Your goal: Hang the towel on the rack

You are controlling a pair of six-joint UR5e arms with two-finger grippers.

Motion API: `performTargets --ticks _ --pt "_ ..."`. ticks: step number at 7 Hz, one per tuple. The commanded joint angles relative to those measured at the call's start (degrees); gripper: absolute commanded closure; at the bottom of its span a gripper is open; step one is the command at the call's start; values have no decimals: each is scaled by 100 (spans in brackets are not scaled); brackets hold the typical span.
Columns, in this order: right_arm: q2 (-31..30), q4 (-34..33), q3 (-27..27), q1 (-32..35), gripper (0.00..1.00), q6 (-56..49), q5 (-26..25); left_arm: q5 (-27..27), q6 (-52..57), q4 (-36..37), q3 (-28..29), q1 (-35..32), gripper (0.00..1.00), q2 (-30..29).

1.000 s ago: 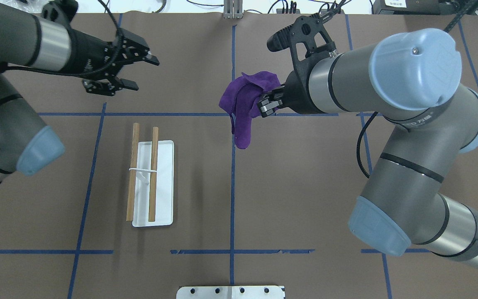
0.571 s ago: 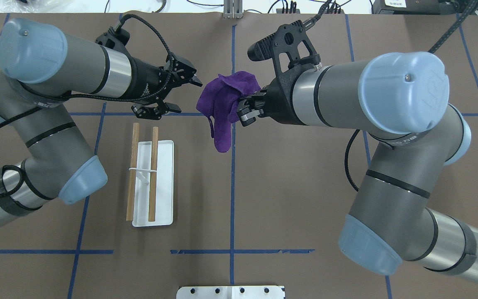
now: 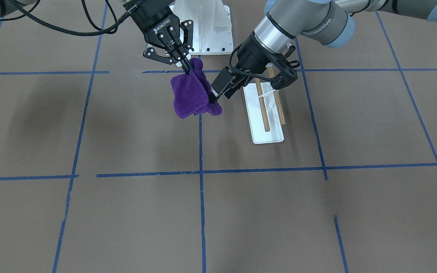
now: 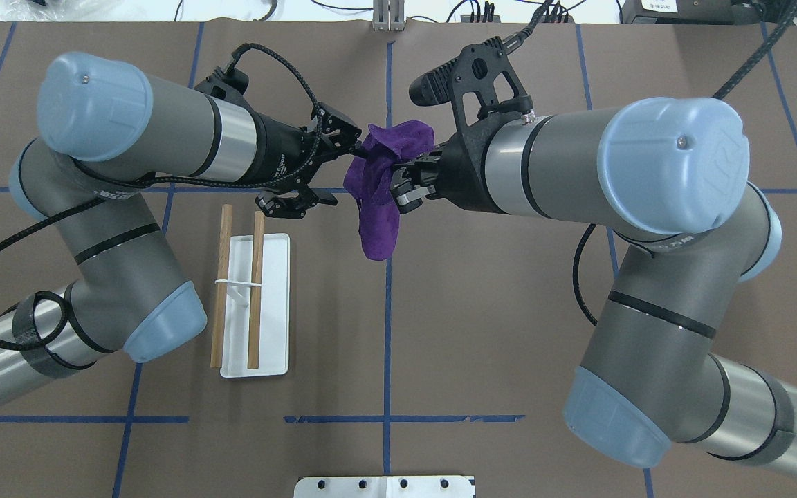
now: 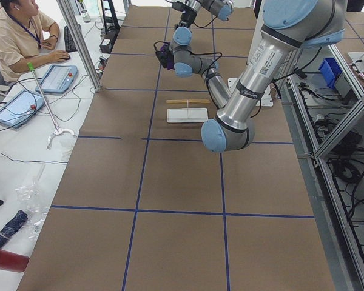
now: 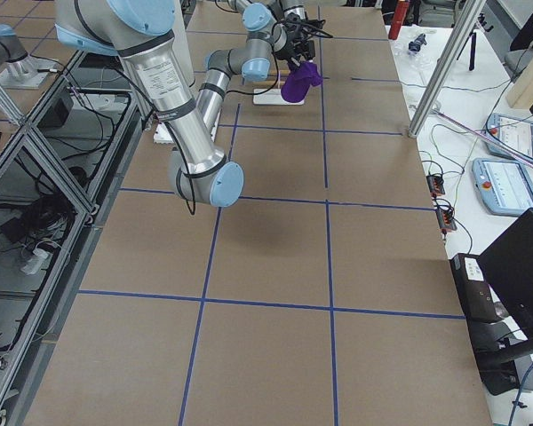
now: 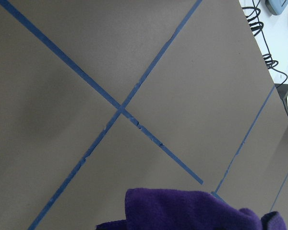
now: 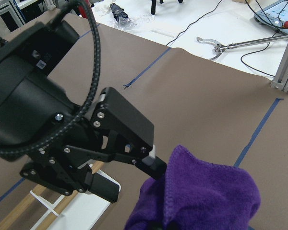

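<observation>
A purple towel hangs above the table near its middle, bunched at the top; it also shows in the front view. My right gripper is shut on its top fold and points down in the front view. My left gripper is open, jaws spread wide, with its far fingertip against the towel's edge. The rack, a white tray with two wooden dowels, lies flat to the left of the towel and below the left gripper. The left wrist view shows mostly the table, with a piece of the towel at the bottom.
A white bolted metal pedestal stands at the table's near edge, also in the front view. Blue tape lines grid the brown table. My right arm's elbow looms over the right half. An operator sits beyond the far edge.
My left arm has swung right from the far left corner until its open gripper meets the towel. My right gripper carried the towel left toward the centre line.
</observation>
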Motion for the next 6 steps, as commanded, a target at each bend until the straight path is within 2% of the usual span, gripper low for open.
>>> performTargets --ticks 1,6 --pt "-5 17 24 -147 100 -15 -242 6 -31 0 -39 10 21 -27" --pt "-49 25 358 -270 100 -174 -252 23 -40 158 13 1 21 -18"
